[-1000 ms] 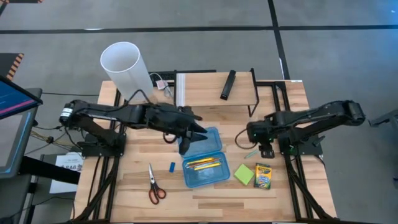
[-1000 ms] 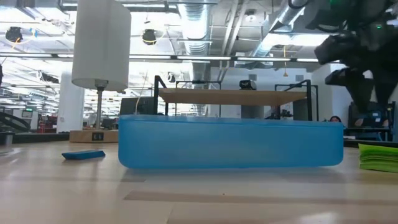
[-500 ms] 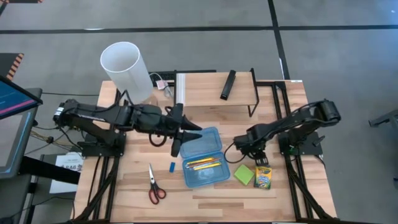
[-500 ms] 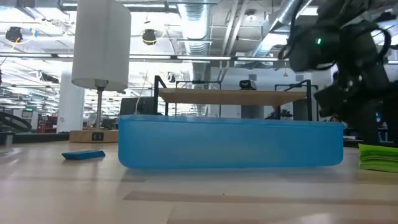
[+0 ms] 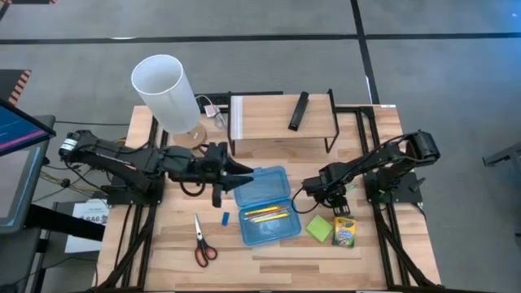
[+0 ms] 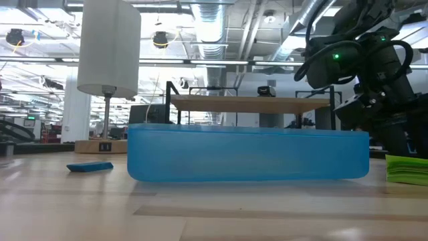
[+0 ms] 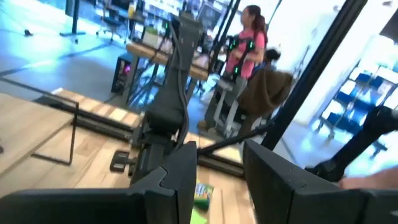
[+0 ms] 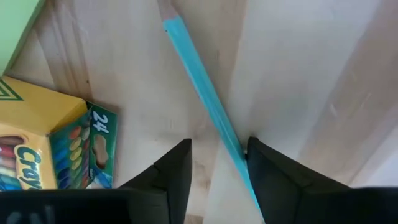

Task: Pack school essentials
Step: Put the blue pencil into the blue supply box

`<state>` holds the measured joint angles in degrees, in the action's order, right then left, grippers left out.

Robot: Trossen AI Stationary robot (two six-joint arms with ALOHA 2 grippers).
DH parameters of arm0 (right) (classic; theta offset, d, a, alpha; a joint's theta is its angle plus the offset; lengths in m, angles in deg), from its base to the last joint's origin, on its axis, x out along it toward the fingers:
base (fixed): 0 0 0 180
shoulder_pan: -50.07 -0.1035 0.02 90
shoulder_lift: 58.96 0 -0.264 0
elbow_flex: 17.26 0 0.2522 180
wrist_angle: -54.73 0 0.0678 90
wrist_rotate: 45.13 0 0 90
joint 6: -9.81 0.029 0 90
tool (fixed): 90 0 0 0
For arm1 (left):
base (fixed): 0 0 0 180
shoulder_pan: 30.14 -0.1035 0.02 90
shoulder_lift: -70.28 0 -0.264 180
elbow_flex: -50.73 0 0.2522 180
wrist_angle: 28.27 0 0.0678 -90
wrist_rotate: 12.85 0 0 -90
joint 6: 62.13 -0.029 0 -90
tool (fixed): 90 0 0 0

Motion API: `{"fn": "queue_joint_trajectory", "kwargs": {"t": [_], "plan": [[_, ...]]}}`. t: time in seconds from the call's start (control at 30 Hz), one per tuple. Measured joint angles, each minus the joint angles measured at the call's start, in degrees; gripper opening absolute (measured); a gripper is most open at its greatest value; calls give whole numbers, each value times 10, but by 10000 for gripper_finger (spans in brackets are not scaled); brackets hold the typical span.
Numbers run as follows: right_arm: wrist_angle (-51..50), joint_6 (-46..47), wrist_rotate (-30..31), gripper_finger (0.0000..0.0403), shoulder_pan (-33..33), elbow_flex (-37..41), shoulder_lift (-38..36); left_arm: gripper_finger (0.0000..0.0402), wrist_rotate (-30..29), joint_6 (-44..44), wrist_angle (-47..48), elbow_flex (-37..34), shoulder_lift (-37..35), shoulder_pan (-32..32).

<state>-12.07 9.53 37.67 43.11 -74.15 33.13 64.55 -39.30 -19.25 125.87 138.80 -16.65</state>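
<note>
An open blue plastic box sits mid-table with yellow and orange pencils inside. My right gripper is low over the table just right of the box, open, its fingers on either side of the pale green pen, which lies flat on the wood. The green sticky-note pad and crayon box lie just near of it. My left gripper hangs open and empty at the box's left edge. Red-handled scissors and the blue eraser lie on the table left of the box. My right gripper comes at the pen from above with the fingers across it. The pen's stretch near the fingers runs close along one finger's inner edge; I cannot tell whether it touches. The pen lies flat on the table.
A tall white cylinder stands at the far left corner. A raised wooden shelf on a black frame spans the far side, with a slim black bar on it. Bare wood lies along the near edge. People show in the room behind.
My left gripper has drawn back from over the box toward the table's left edge. My right gripper has reached in toward the box and come down over the pen. The box and the other items have stayed put.
</note>
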Motion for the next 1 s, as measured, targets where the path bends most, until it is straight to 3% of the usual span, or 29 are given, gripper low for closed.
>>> {"fn": "queue_joint_trajectory", "kwargs": {"t": [0.3, 0.77, 1.0], "plan": [[41, 3, -1, 118, 0, -24, 3, 116, -9, 1, 1, -13, -43, 0], [86, 54, -22, 81, 14, -25, 2, 116, -9, -7, 14, -13, -52, 0], [88, 68, -33, 34, 27, -27, 2, 116, -7, -2, 14, -13, -52, 0]]}}
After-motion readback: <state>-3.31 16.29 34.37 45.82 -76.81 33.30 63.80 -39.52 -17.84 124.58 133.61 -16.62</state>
